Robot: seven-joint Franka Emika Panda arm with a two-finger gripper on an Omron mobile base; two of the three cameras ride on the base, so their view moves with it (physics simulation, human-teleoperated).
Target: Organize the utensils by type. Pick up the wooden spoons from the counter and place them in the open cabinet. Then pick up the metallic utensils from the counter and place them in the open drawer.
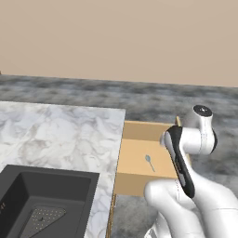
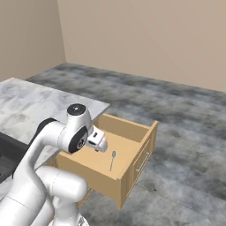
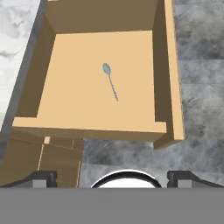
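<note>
The open drawer (image 1: 148, 126) (image 2: 132, 126) (image 3: 100, 17) is pulled out from under the marbled counter (image 1: 60, 135) (image 2: 26, 101). One small bluish metallic utensil (image 1: 149, 161) (image 2: 112, 160) (image 3: 110, 81) lies flat on the drawer's bottom, near the middle. My gripper (image 2: 98, 141) (image 3: 113, 178) hangs above the drawer's near side and looks down into it. It is open, its fingertips (image 3: 41, 177) are wide apart, and nothing is between them. The wooden spoons and the open cabinet are out of view.
A dark sink basin (image 1: 42, 200) (image 2: 6, 154) is set into the counter left of the drawer. Grey stone floor (image 1: 176, 100) (image 2: 185, 132) stretches beyond the drawer to a plain tan wall (image 1: 116, 37).
</note>
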